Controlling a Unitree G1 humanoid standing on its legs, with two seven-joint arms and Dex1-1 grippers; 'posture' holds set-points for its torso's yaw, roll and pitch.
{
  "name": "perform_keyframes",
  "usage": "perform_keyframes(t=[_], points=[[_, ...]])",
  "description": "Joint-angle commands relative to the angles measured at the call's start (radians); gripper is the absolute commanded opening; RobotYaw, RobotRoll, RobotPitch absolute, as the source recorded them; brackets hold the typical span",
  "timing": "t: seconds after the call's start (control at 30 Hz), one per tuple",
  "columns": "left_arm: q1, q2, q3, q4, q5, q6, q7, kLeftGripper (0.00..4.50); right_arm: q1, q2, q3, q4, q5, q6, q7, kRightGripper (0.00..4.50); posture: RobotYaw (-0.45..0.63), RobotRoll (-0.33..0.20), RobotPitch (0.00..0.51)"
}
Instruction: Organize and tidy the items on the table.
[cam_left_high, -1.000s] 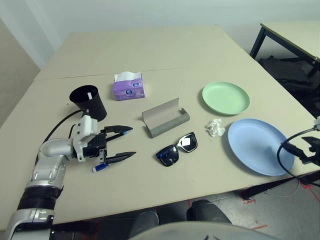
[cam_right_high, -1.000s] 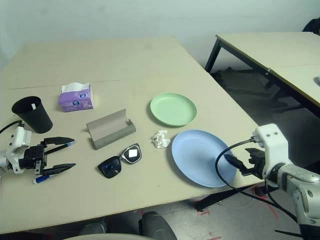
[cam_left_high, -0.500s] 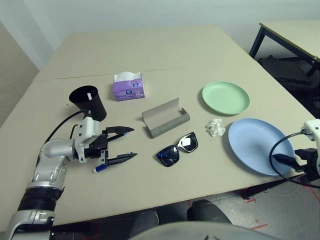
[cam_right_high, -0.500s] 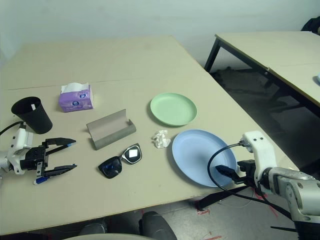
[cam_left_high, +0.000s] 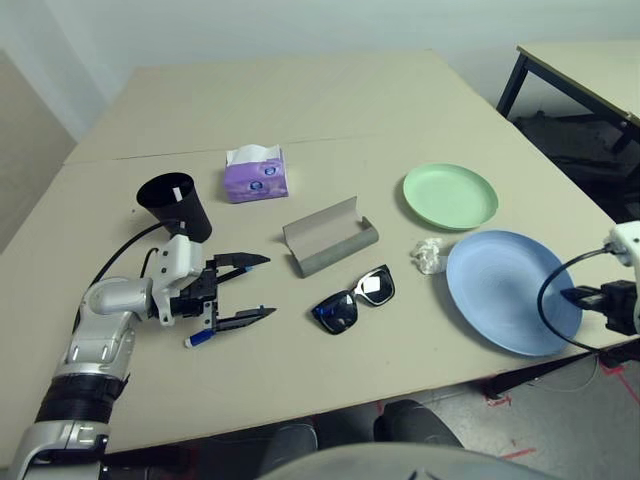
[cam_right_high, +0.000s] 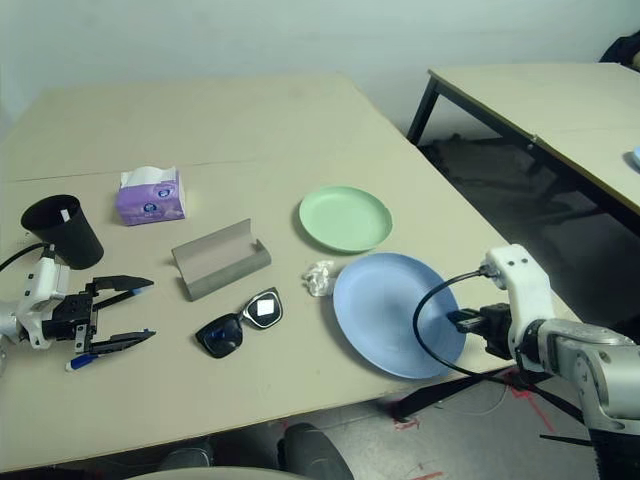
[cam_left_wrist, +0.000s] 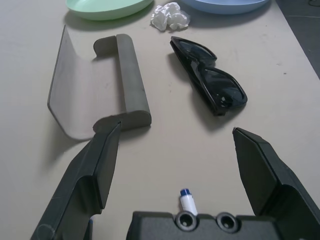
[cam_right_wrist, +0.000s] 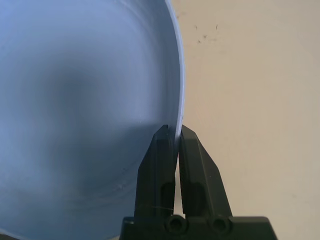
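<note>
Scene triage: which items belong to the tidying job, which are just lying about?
Job:
- blue plate
- green plate
- black sunglasses
- grey case
- tissue wad
- black cup
- two blue-capped pens

Lying about, probably:
- purple tissue box

We have a clear lane over the near part of the table (cam_left_high: 260, 385), between its front edge and the black sunglasses (cam_left_high: 353, 299). Between the sunglasses and the blue plate (cam_right_high: 390, 310) another gap runs forward, but the white tissue wad (cam_right_high: 319, 279) stands at its far end, close beside the plate's rim. The grey glasses case (cam_left_high: 331, 240), its lid raised, blocks a low path just beyond the sunglasses. Past the purple tissue box (cam_left_high: 256, 174) and the green plate (cam_left_high: 450, 196) we find the table's far half open. The upright black cup (cam_left_high: 175, 207) bars the way beyond our left gripper (cam_left_high: 270, 287).
</note>
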Motion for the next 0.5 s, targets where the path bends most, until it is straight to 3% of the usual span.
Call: perform_keyframes(t=[0.03,0.37,0.5], points=[[-0.009,0.003,-0.013,-0.005,0.006,0.004,-0.002,4.50,0.004,-0.028,-0.003,0.021,0.007,0.028,0.015,0.01,-0.16,0.000,0.000],[-0.023,0.004,-0.013,0.001,0.008,0.001,-0.006,4.50,-0.071,-0.094,-0.013,0.075,0.040,0.060,0.071,0.01,-0.16,0.000,0.000],[-0.027,0.006,-0.008,-0.005,-0.001,0.028,0.002,4.50,-0.158,-0.087,-0.032,0.085,0.092,0.136,0.075,0.01,-0.15,0.000,0.000]])
